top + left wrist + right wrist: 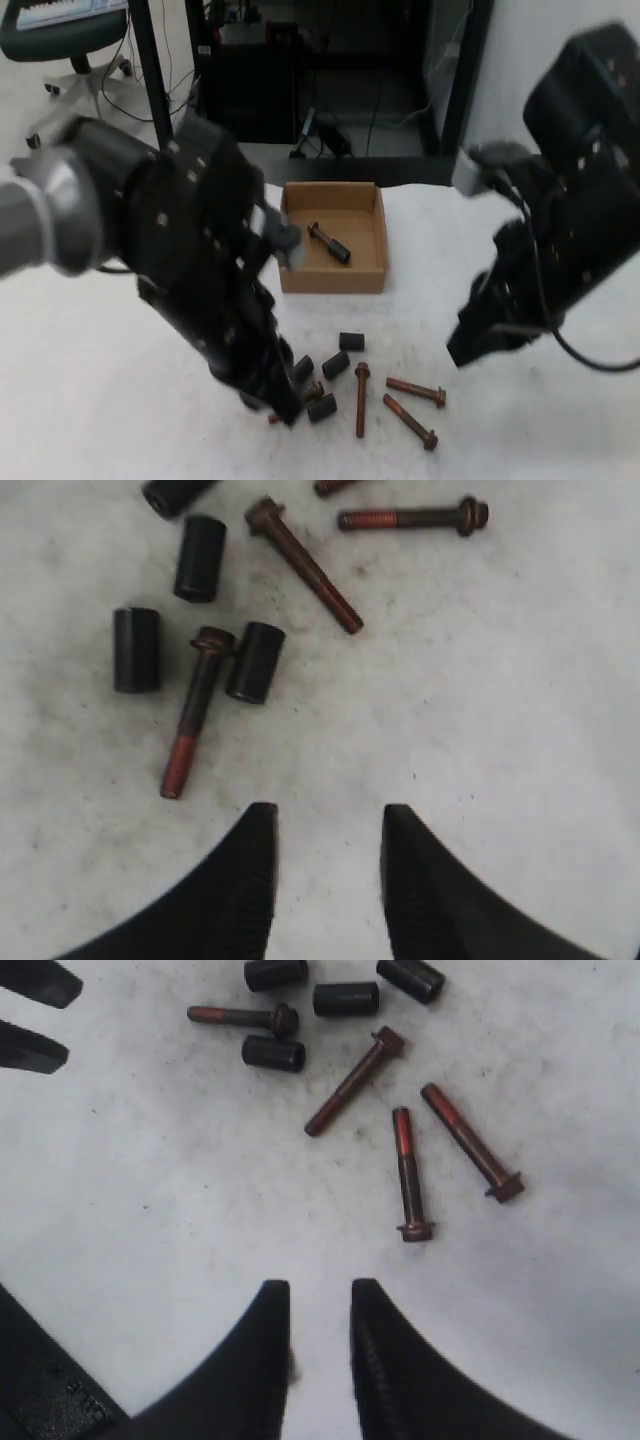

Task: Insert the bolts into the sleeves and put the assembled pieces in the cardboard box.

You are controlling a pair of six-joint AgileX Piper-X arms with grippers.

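Observation:
Several rusty bolts and several short black sleeves lie loose on the white bench in front of the cardboard box. One assembled piece lies inside the box. My left gripper hovers open and empty just short of a bolt that lies against a sleeve. In the high view this left gripper hangs over the near-left end of the pile. My right gripper is open with a narrow gap, empty, and a short way from two bolts. It stands to the right of the pile.
The other arm's fingers show left of the pile in the right wrist view. Bare white bench lies left, right and in front of the parts. A dark frame and a chair stand behind the bench.

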